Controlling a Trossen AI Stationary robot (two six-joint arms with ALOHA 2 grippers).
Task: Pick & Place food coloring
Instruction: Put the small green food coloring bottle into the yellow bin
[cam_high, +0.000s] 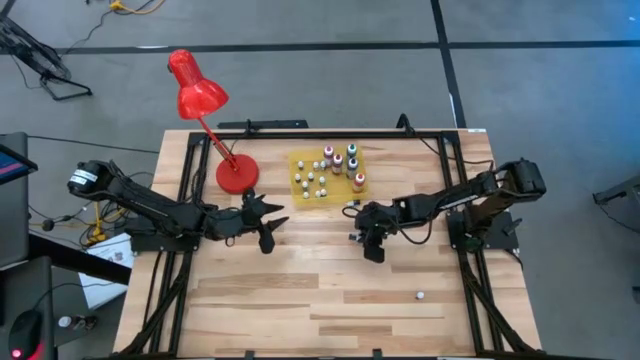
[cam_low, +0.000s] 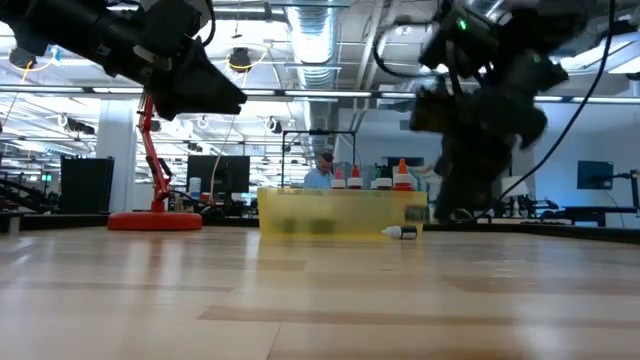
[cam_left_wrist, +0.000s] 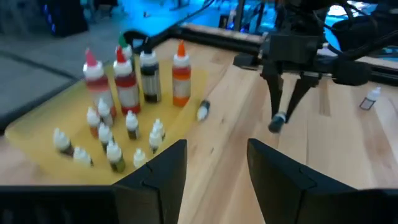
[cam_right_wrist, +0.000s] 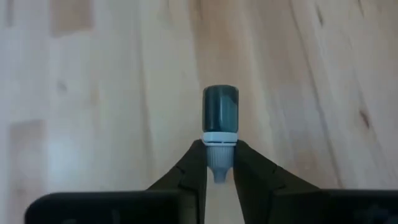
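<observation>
Teal-bodied food coloring bottle (cam_right_wrist: 220, 118) sits pinched at its pale cap by the right gripper (cam_right_wrist: 219, 163) over bare wood; other bottles (cam_left_wrist: 118, 106) crowd the yellow mat (cam_high: 300, 160). Left gripper (cam_left_wrist: 214, 165) hovers nearby, fingers spread, holding nothing.

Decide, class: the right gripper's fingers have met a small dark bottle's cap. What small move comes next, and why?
Probably lift it slightly: the right gripper pinches the teal bottle by its pale cap, low over the table, with the yellow mat nearby.
</observation>
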